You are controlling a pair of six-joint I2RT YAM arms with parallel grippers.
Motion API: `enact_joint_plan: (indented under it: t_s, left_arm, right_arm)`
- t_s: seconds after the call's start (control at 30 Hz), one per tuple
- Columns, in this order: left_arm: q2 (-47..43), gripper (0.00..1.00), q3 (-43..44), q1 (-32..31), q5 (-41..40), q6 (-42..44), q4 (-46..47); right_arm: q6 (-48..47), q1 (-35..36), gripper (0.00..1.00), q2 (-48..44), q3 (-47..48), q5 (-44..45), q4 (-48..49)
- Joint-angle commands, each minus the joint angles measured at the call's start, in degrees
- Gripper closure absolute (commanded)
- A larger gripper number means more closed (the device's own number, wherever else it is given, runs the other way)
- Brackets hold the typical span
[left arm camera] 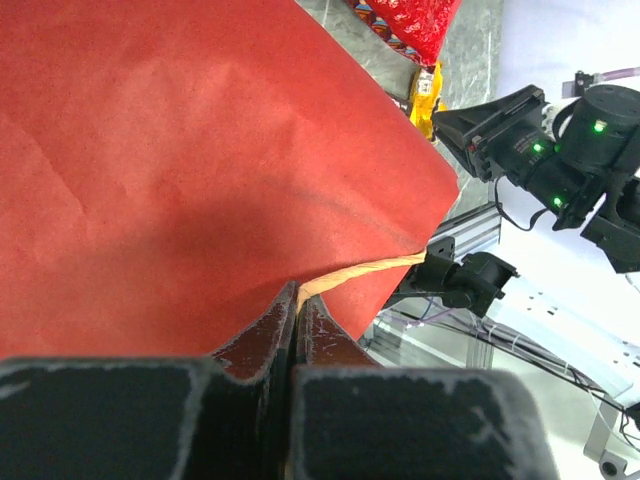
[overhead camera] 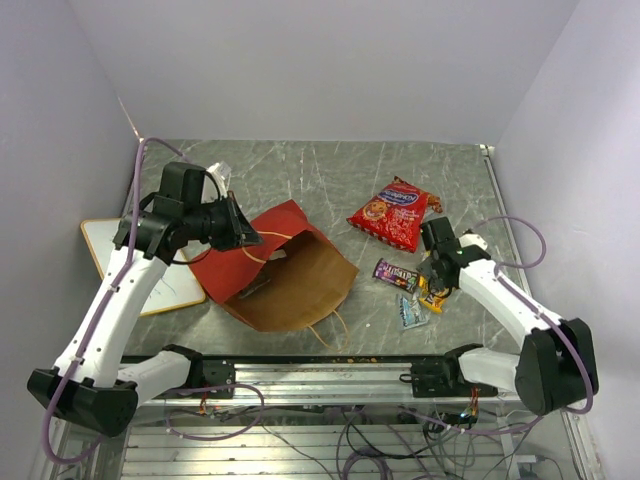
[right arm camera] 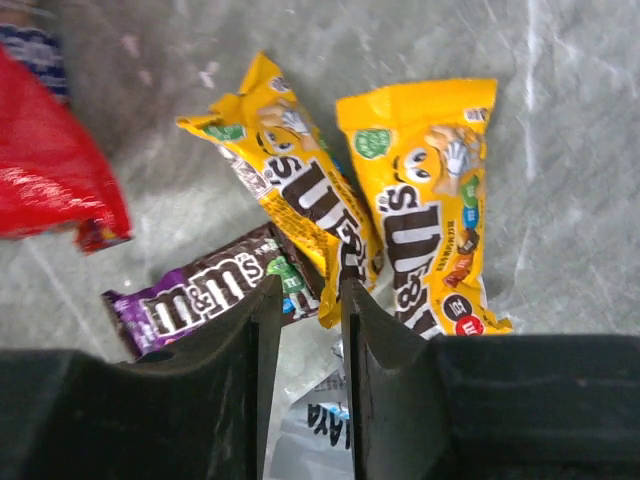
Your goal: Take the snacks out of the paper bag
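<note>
The paper bag lies on its side, its red panel raised at the left. My left gripper is shut on the bag's cord handle, and the red paper fills the left wrist view. The red chip bag lies on the table to the right. A purple packet, yellow packets and a pale blue packet lie beside it. My right gripper hovers just above these packets, narrowly open and empty, over two yellow packets, the purple packet and the pale packet.
A wood-framed whiteboard lies at the left under my left arm. A small white stick lies behind it. The metal rail runs along the near edge. Walls close the table on three sides.
</note>
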Motion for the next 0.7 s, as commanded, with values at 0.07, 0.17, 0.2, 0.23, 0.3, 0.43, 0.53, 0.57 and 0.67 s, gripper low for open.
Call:
enact_joint_plan:
  t_s: [0.07, 0.17, 0.2, 0.23, 0.3, 0.43, 0.53, 0.57, 0.67]
  left_arm:
    - [-2.00, 0.93, -0.57, 0.10, 0.61, -0.93, 0.34]
    - [-2.26, 0.93, -0.84, 0.09, 0.43, -1.26, 0.38]
    - [-2.36, 0.93, -0.84, 0.09, 0.22, -1.34, 0.39]
    - [-2.46, 0.93, -0.94, 0.13, -0.01, -1.43, 0.53]
    - [-2.45, 0.93, -0.91, 0.09, -0.18, -1.63, 0.73]
    - [-2.44, 0.93, -0.73, 0.09, -0.80, -1.98, 0.93]
    - [-2.50, 0.93, -0.77, 0.09, -1.19, -2.16, 1.01]
    - [-2.45, 0.93, -0.73, 0.09, -1.30, -2.22, 0.92]
    - [-2.45, 0.93, -0.70, 0.09, -1.97, -2.19, 0.63]
  right_arm:
    - [-11.90, -0.49, 0.60, -7.77, 1.50, -0.60, 6.79]
    - [-17.90, -0.49, 0.56, -9.48, 2.94, -0.95, 7.98]
    - [-20.15, -0.49, 0.55, -9.88, 3.39, -1.30, 8.46]
    - [-22.71, -0.49, 0.54, -10.19, 3.65, -2.14, 9.68]
    - [-31.09, -0.48, 0.51, -11.20, 3.22, -7.25, 14.92]
    - [-44.58, -0.41, 0.50, -13.18, 2.64, -21.47, 25.18]
    - [-51.42, -0.15, 0.50, -14.24, 2.60, -33.26, 31.18]
    - [-53.51, 0.07, 0.50, -14.52, 2.45, -38.06, 33.59]
    - [-60.27, 1.41, 0.53, -15.60, 1.39, -57.02, 42.15]
